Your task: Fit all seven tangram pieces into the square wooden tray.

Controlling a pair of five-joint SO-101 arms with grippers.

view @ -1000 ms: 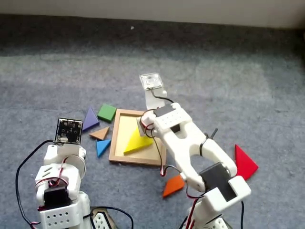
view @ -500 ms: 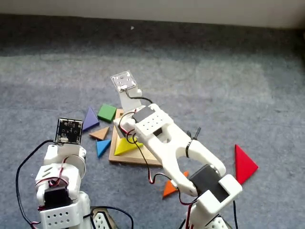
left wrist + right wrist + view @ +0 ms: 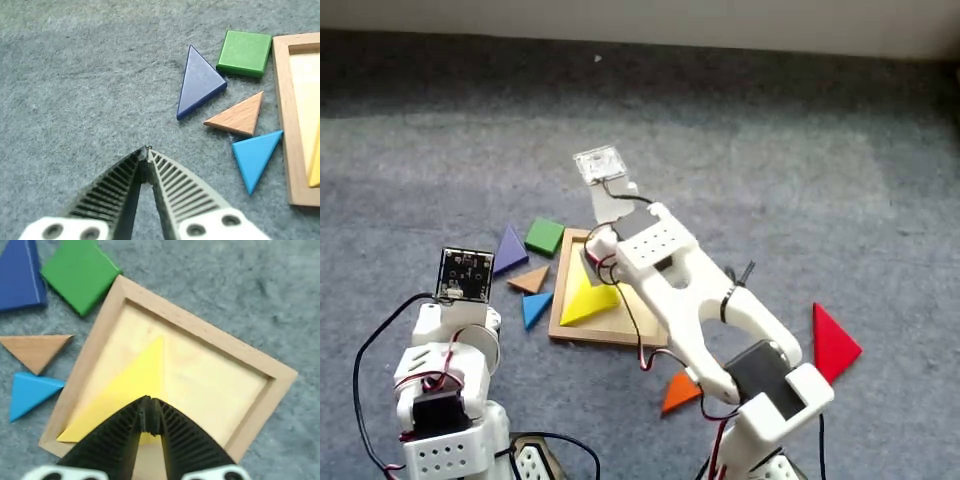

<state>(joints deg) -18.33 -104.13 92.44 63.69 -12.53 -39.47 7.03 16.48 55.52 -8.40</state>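
Note:
The square wooden tray [image 3: 620, 335] lies at mid-table with a yellow triangle [image 3: 584, 301] inside, against its left side. My right gripper [image 3: 148, 404] is shut, its tips just above the yellow triangle [image 3: 131, 386] within the tray [image 3: 201, 330]. In the high view the right gripper [image 3: 592, 262] sits over the tray's left half. My left gripper [image 3: 146, 151] is shut and empty above bare carpet, short of the dark blue triangle [image 3: 198, 82]. Left of the tray lie a green square [image 3: 544, 237], a dark blue triangle [image 3: 508, 250], a wooden triangle [image 3: 530, 280] and a light blue triangle [image 3: 535, 307].
An orange piece [image 3: 682, 390] lies on the carpet near the right arm's base. A red triangle [image 3: 833, 342] lies farther right. The left arm [image 3: 445, 380] stands at the near left. Grey carpet stretches open behind the tray.
The right arm swung left across the tray, then eased back a little to the right. The yellow triangle slid toward the tray's left side. The left arm kept still.

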